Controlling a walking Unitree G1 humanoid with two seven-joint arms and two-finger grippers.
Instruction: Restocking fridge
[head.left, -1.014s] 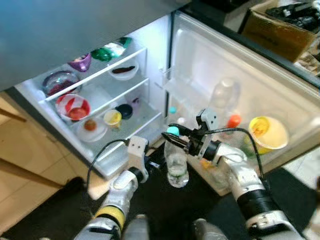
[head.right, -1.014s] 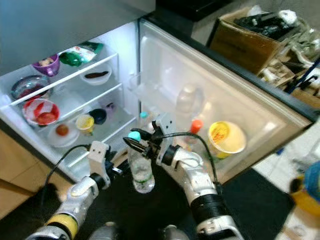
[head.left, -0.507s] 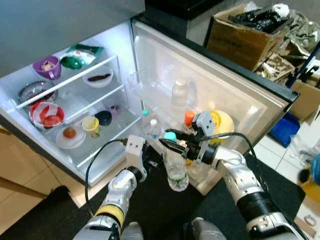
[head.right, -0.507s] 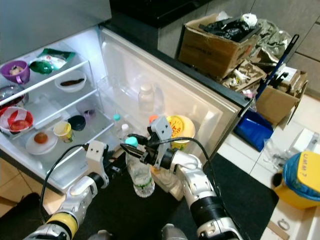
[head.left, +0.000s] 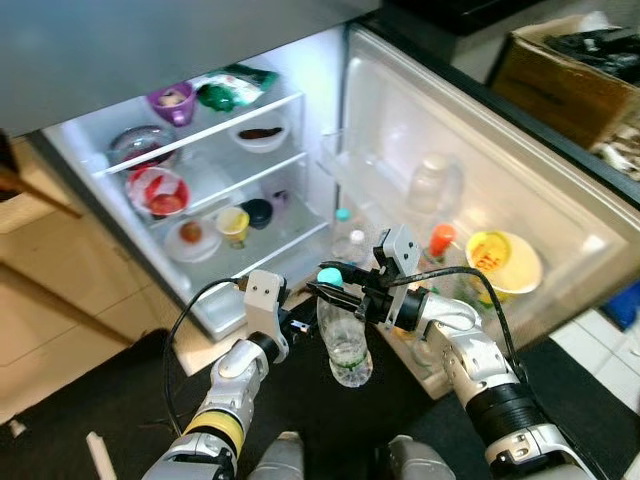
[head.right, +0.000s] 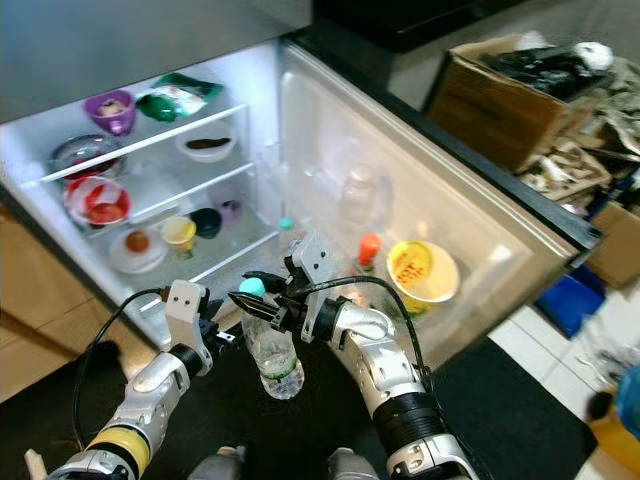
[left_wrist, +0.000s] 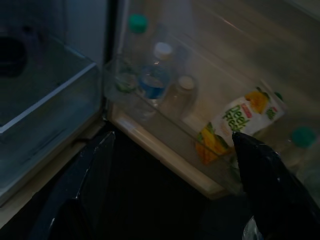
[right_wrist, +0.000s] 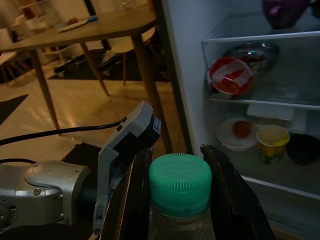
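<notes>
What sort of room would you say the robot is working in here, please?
Most likely a home kitchen: an open fridge stocked with bowls of food, drinks in its door shelf, and a wooden dining table nearby.

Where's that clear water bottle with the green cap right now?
The water bottle hangs low in the middle of the head views, in front of the open fridge, gripped at its neck by the right gripper, beside the left gripper.

Bright fridge (head.left: 300, 160) glow, dim wrist views

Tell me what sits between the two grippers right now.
The clear bottle with the green cap hangs there in the left eye view: the right gripper is shut on its neck, the open left gripper just beside it.
</notes>
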